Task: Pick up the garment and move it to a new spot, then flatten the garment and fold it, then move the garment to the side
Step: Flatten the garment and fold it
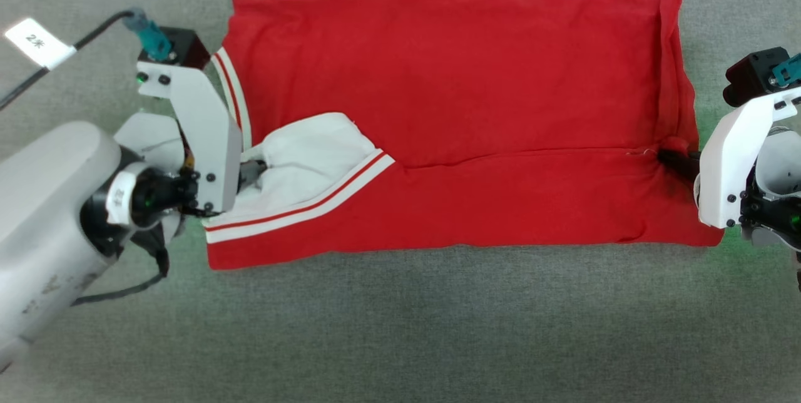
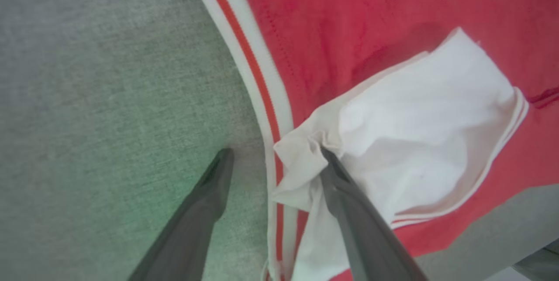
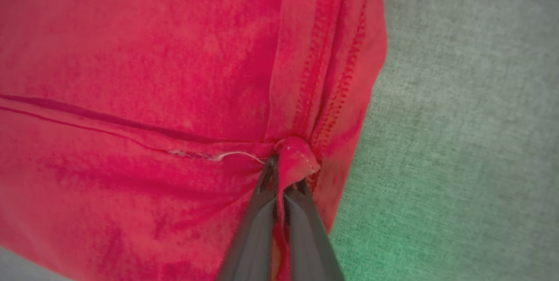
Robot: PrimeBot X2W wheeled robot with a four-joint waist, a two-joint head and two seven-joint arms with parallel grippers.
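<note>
The red garment (image 1: 450, 77) lies spread on the grey surface, its lower long edge folded up over the body, a white sleeve (image 1: 306, 159) with striped trim lying on top at the left. My left gripper (image 2: 275, 156) is open at the sleeve end; one finger rests against crumpled white cloth (image 2: 305, 159), the other stands over bare grey surface. At the garment's right hem my right gripper (image 3: 281, 180) is shut on a pinch of red fabric (image 3: 297, 159). In the head view the left gripper (image 1: 250, 171) and right gripper (image 1: 673, 158) sit at opposite ends of the fold line.
Grey cloth-covered surface (image 1: 400, 328) surrounds the garment, with wide free room in front. A white tag (image 1: 37, 43) on a black cable lies at the far left, beside the left arm.
</note>
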